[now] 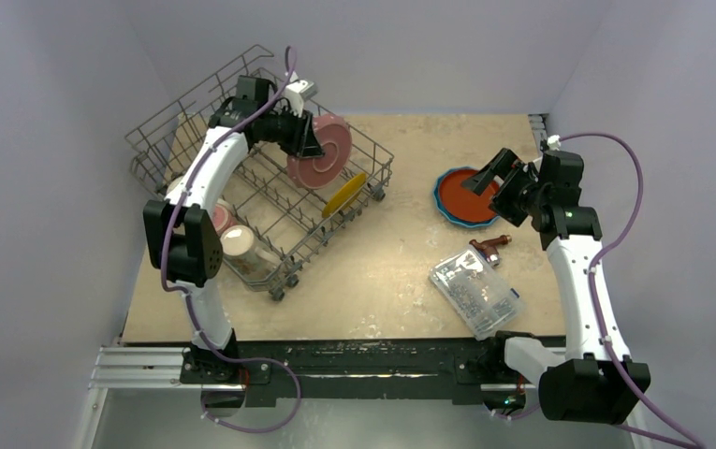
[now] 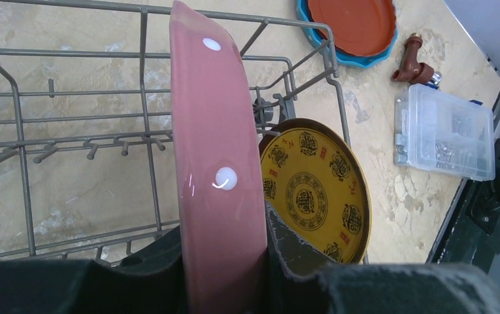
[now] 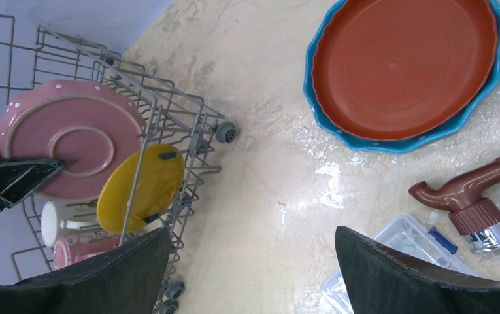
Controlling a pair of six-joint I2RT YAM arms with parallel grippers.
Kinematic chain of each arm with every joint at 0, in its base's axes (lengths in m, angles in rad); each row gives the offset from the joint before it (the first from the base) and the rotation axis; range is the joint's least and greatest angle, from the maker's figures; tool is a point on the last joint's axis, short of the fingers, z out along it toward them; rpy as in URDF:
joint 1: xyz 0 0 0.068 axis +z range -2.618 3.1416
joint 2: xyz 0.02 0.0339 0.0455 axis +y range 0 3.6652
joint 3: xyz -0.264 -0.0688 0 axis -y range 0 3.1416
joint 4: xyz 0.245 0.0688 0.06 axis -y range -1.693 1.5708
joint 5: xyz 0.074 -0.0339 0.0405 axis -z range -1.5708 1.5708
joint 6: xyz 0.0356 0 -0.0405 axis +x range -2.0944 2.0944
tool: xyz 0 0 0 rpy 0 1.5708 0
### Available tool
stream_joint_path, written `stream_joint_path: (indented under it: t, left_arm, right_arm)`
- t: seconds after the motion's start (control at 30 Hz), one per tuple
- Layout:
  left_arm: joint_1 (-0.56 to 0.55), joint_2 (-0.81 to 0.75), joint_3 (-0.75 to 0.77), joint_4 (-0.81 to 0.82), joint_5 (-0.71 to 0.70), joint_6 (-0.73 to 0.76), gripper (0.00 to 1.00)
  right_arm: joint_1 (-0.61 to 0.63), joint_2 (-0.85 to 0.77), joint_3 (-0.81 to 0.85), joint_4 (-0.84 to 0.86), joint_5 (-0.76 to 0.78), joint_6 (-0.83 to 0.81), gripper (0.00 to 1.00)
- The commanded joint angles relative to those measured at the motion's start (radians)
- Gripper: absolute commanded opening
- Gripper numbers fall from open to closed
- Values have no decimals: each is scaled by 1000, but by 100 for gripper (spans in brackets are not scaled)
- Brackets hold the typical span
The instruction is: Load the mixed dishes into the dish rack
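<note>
L gripper (image 2: pixel 224 265) is clamped on the rim of the pink plate (image 2: pixel 211 150) w/ white dots. It holds the plate up on its edge at the dish rack (image 1: pixel 199 91), just beside the yellow plate (image 2: pixel 316 190) leaning in there. Can't tell if the bottom edge touches the wires yet. R gripper (image 3: pixel 253 261) is wide open w/ nothing in it, above the table (image 3: pixel 260 150) near the red-orange plate (image 3: pixel 400 65), which lies flat inside the blue plate (image 3: pixel 338 127). Plates look hard, stiff & shiny, so prob. slippery, and I think they'd chip if bumped on the wires. Prob. a bit heavy for a pinch at one edge, so may swing. Best spot to grab = the rim, one finger each side. Red-orange one sits snug in the blue one, so getting a finger under its edge looks tricky.
</note>
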Motion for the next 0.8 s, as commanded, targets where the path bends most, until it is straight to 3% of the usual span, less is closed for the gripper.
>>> stream_joint_path:
  t: [0.0,0.33,0.77]
  left_arm:
    - [-12,-40,17,69,-10,-19,0]
    - [59,-150,72,129,140,-180,0]
    - [80,-171,75,99,166,-148,0]
  right_arm:
    - [6,-12,22,28,-11,-2,99]
    - [6,-5,17,33,-8,-4,99]
    - [7,-2,16,34,-5,-6,99]
